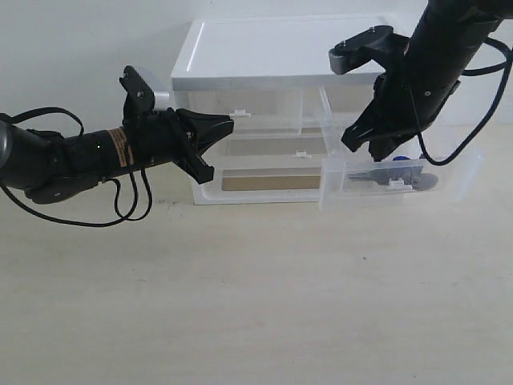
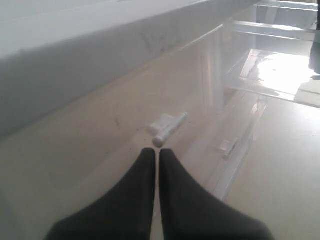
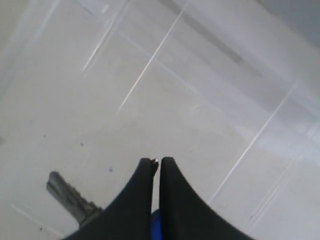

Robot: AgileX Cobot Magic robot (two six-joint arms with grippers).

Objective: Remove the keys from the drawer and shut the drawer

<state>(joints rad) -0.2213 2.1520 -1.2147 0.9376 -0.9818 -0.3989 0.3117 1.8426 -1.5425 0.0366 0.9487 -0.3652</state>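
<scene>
Exterior: the drawer [image 1: 465,172] is pulled well out, so the keys [image 1: 393,175] are lying flat inside and can be reached from above. The right gripper [image 1: 357,140] is hung just over them. The left gripper [image 1: 220,136] is parked by the cabinet [image 1: 272,52] front, well apart.

Left wrist: the tips [image 2: 156,151] are pinched together and nothing is held, with a tab handle [image 2: 167,127] just ahead.

Right wrist: the tips [image 3: 157,161] are closed too, and empty. The keys [image 3: 67,195] are seen underneath, and plenty of bare floor is left around them, probably enough for opening.

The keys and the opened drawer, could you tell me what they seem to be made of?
The keys: likely metal, grey with a dull sheen on the blade; their blue fob looks like plastic, though partly hidden. The drawer: clear glossy plastic, since the keys show through its walls.
</scene>
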